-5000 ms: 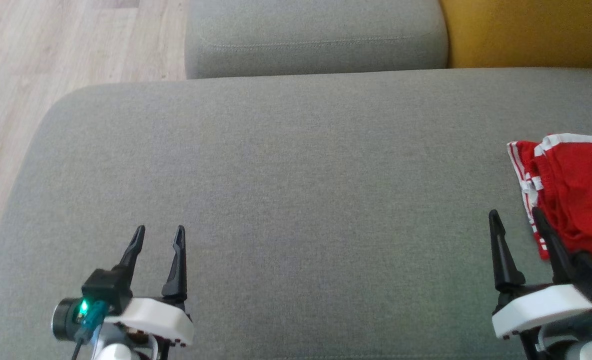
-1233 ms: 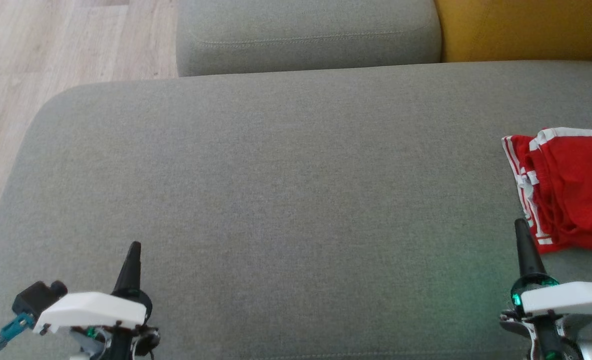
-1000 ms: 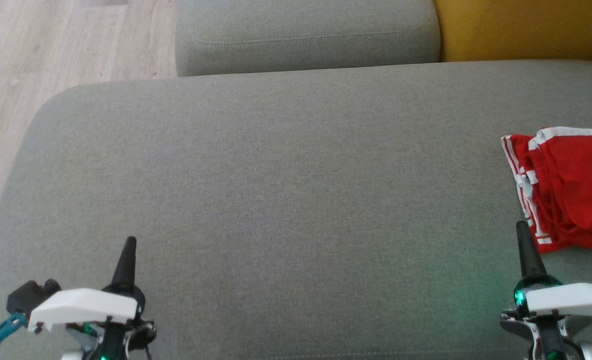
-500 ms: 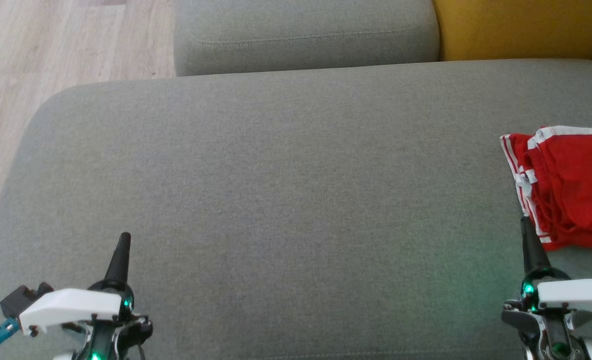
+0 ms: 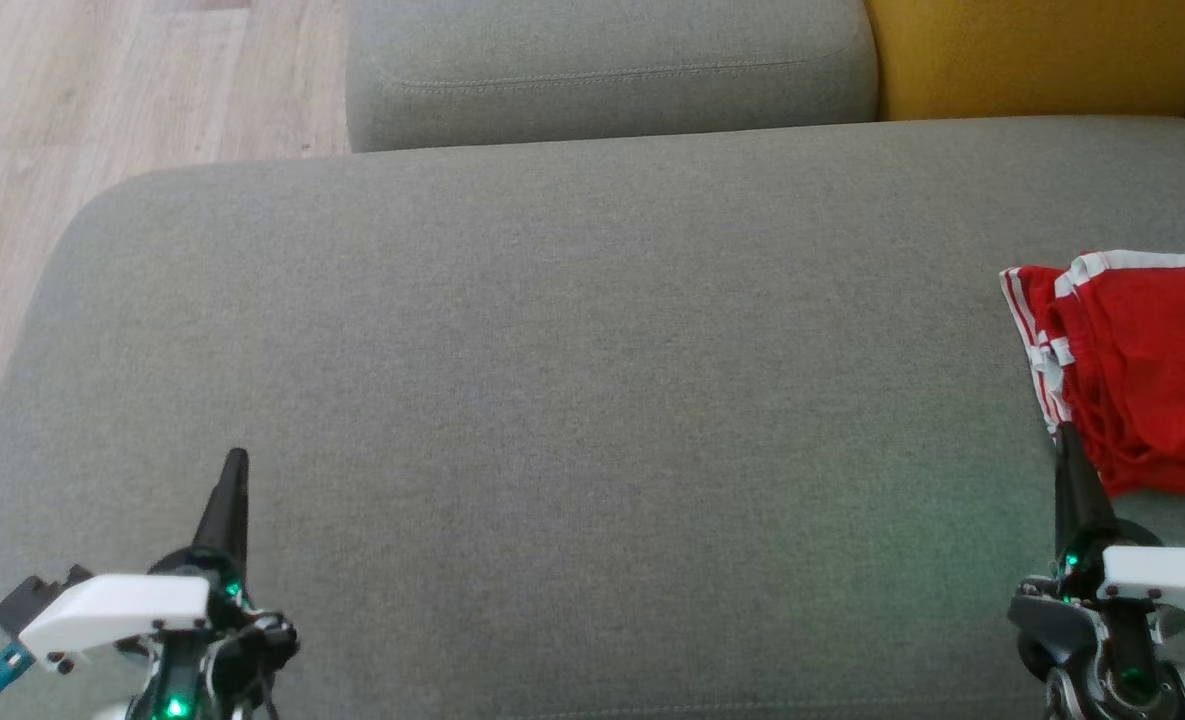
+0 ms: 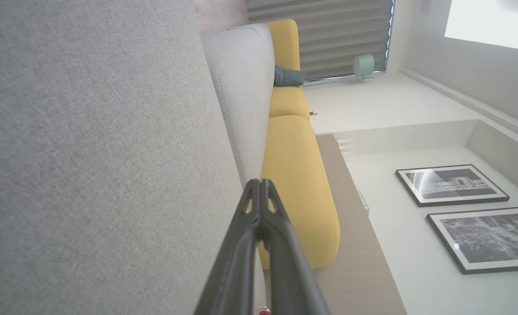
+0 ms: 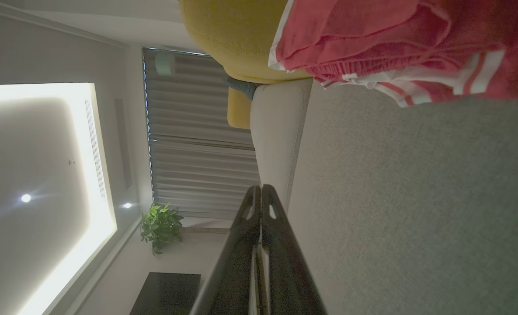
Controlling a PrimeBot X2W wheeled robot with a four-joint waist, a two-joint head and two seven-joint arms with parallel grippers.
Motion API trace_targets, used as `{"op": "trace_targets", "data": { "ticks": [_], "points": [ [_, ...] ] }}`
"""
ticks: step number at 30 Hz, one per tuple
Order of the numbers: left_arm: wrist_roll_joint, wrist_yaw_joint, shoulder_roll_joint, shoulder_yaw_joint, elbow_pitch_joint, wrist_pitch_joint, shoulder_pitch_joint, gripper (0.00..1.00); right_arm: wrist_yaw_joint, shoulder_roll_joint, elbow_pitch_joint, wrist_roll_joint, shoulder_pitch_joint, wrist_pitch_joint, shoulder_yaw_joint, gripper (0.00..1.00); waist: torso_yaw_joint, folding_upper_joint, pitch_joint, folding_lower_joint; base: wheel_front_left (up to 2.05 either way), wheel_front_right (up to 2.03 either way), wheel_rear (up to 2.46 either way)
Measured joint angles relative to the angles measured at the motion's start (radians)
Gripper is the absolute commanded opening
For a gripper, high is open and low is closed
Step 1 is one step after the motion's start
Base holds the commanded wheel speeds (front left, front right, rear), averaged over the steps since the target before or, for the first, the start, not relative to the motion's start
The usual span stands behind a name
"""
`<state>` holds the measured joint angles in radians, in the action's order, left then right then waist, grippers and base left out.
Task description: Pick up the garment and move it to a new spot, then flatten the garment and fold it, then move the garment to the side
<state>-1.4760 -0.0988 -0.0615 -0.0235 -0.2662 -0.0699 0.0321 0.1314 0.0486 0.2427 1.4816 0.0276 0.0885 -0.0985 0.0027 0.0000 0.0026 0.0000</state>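
Left gripper (image 5: 236,458) and right gripper (image 5: 1063,436) both clamped shut on nothing, garment (image 5: 1152,370) lying at the right end of the seat cushion (image 5: 572,380).

The left gripper sits at the near left over the grey cushion, fingers pressed tip to tip. The right one is the same deal at the near right, its tip just beside the garment's near left corner; can't tell if it touches the cloth. The garment is red with white stripes, folded up, partly cut off by the head view's right edge. A grey back cushion (image 5: 612,70) and a yellow cushion (image 5: 1032,55) sit on the far side, with wood floor (image 5: 102,90) at the far left.
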Motion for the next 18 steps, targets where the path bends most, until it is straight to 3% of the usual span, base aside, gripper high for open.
{"op": "trace_targets", "data": {
  "ticks": [12,18],
  "points": [
    [-0.130,-0.025,0.009,-0.039,-0.005,-0.027,0.021,0.00,0.000,0.000,0.032,0.137,0.017,0.000,-0.007,0.00,-0.003,0.0000,0.001,0.0000,0.00,0.00,0.00],
    [-0.136,-0.025,0.010,-0.049,-0.008,-0.027,0.021,0.00,0.000,0.000,0.033,0.144,0.029,0.001,-0.007,0.00,-0.003,0.0000,0.001,0.0000,0.00,0.00,0.00]
  ]
}}
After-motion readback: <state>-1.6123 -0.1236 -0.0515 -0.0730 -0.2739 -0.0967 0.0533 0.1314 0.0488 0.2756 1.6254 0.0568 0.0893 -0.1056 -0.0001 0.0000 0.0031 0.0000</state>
